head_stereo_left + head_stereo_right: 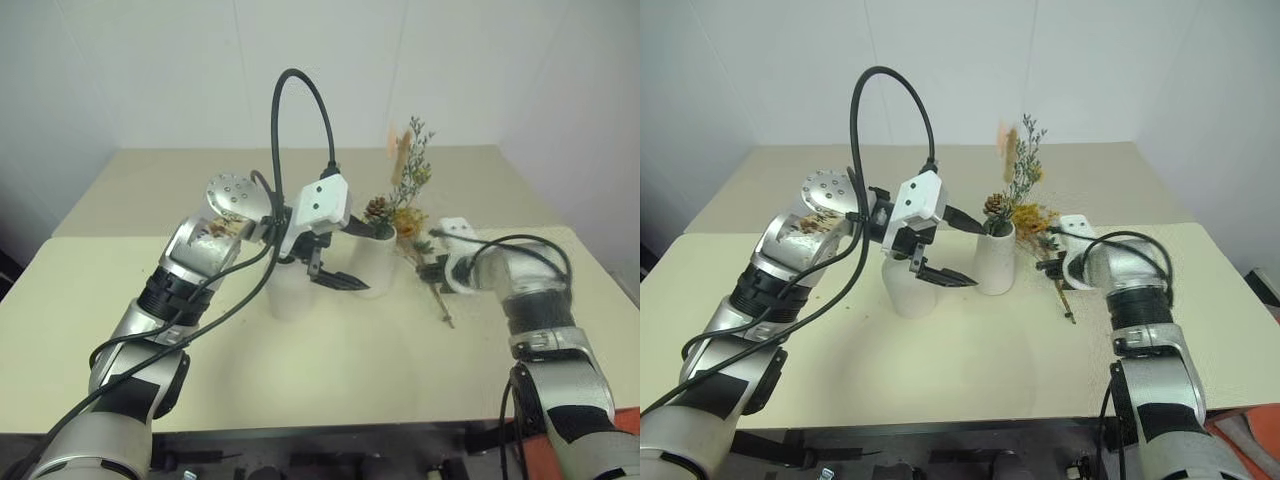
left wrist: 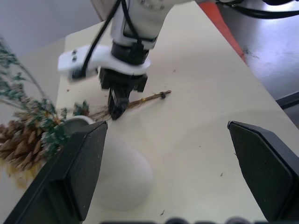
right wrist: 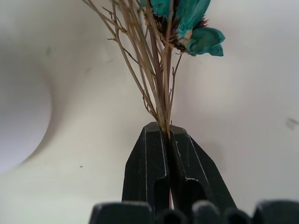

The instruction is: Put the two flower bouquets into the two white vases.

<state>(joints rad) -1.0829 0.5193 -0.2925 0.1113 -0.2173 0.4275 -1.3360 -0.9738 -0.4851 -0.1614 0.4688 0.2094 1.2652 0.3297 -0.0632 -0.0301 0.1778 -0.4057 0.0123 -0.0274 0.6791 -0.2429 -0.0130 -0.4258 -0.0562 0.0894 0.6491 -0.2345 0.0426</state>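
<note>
The mixed sprig (image 1: 1012, 180), the one with the pine cone and grey-green bits, already stands in the short round vase (image 1: 994, 262) near the middle of the table (image 1: 940, 360). So I think one half of the job is done.

The yellow-orange bunch (image 1: 1040, 222) is not in a vase yet. It lies low, just beside the short vase on its right, with its thin stems running down onto the table. The right gripper (image 3: 167, 133) has its two black fingers pinched tight on those stems. It looks like it has just grabbed them.

The taller vase (image 1: 908, 287) stands just to the left of the short one, and its mouth is hidden behind the left gripper (image 1: 940, 245). I guess it is empty and waiting for the yellow bunch.

The left gripper hangs over the two vases with its fingers spread wide, holding nothing. Its black cable (image 1: 880, 120) loops up high above it.

That left gripper may get in the way, because it sits right above the taller vase. The short vase with its sprig also stands between the yellow bunch and the taller vase, so the bunch may have to go up and over.
</note>
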